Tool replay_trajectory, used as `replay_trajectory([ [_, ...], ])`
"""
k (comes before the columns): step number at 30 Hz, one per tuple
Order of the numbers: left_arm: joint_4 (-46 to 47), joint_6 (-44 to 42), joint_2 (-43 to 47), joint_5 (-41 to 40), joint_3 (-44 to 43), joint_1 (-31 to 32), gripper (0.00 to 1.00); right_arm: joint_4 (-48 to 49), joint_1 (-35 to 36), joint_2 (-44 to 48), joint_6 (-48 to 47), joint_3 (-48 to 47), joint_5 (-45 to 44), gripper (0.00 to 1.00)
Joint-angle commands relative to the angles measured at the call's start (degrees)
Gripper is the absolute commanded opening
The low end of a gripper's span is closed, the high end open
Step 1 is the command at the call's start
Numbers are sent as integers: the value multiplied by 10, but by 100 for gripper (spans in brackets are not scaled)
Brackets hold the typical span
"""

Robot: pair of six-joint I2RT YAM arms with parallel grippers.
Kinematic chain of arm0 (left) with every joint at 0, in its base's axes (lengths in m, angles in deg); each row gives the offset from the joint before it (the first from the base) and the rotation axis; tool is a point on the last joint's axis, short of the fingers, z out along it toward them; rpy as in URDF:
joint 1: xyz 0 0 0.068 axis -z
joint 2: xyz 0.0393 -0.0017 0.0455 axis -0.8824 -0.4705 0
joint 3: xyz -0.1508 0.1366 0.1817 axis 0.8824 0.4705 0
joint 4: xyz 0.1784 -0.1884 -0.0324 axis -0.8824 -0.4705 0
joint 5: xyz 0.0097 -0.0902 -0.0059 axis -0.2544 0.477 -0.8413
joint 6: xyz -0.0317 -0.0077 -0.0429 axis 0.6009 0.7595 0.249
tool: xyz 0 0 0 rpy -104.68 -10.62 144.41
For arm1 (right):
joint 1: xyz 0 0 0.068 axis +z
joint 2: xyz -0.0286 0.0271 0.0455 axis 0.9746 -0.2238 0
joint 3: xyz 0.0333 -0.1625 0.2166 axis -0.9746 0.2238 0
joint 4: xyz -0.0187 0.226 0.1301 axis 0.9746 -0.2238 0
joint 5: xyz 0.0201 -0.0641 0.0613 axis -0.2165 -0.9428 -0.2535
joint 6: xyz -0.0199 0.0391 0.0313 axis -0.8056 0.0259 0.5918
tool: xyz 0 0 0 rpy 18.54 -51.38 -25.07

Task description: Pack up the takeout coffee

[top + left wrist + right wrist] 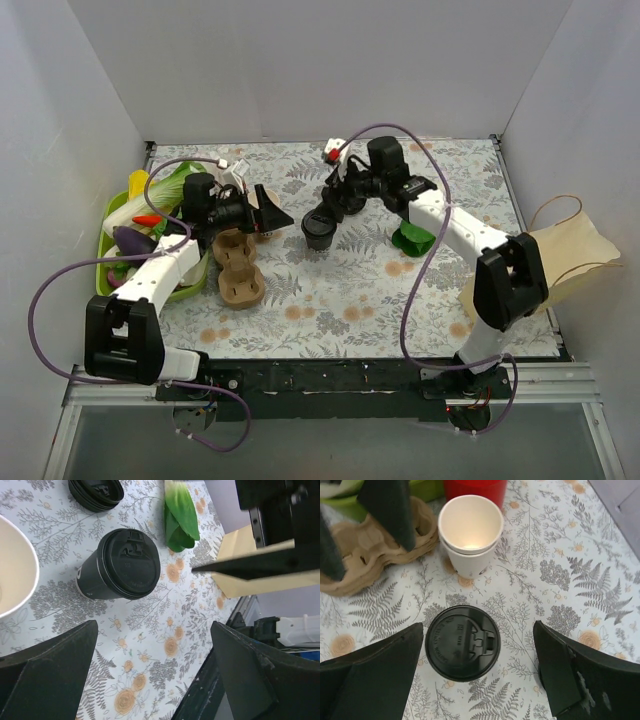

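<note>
The takeout coffee (320, 232) stands upright mid-table, its round black lid on; its side looks dark in the left wrist view (125, 565). My right gripper (335, 205) hovers above it, open. In the right wrist view the lid (462, 642) lies between the spread fingers (375, 670), nearer the left one, and neither finger touches it. My left gripper (262, 212) is open and empty to the left of the cup. Its wrist view shows only tablecloth between the fingertips (154, 630). The brown cardboard cup carrier (240, 268) lies at the front left.
A lidless cream cup (470, 535) and a red cup (475, 487) stand beside the carrier (370, 550). A stack of loose black lids (95, 490), a green leaf (412, 238), a paper bag (560, 260) at the right and a green vegetable tray (104, 275) at the left.
</note>
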State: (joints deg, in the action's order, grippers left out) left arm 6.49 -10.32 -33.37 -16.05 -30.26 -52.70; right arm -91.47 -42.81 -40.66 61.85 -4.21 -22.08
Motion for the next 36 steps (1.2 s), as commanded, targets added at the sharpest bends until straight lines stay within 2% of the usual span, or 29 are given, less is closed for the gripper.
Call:
replay_trajectory([
  [1,34,72,-15,17,14,17,97,-22,-67,-73,240,-52,171,98],
  [2,37,80,-21,18,14,23,97,22,-74,-82,270,-42,183,98],
  [8,48,145,-72,-19,7,61,97,77,-96,-117,367,-17,223,98],
  [12,47,174,-108,-38,-4,69,97,171,-107,-137,464,4,247,98],
  [15,39,182,-130,-54,-15,69,96,203,-112,-153,512,13,264,98],
  [26,47,206,-196,-65,-37,81,94,212,-118,-189,536,12,260,96],
  [29,54,194,-183,-70,-48,81,93,214,-119,-193,540,11,261,96],
  [32,-4,165,-160,-89,-58,80,93,217,-119,-193,541,13,261,96],
  [36,-19,136,-131,-84,-52,80,93,219,-120,-195,544,14,261,96],
])
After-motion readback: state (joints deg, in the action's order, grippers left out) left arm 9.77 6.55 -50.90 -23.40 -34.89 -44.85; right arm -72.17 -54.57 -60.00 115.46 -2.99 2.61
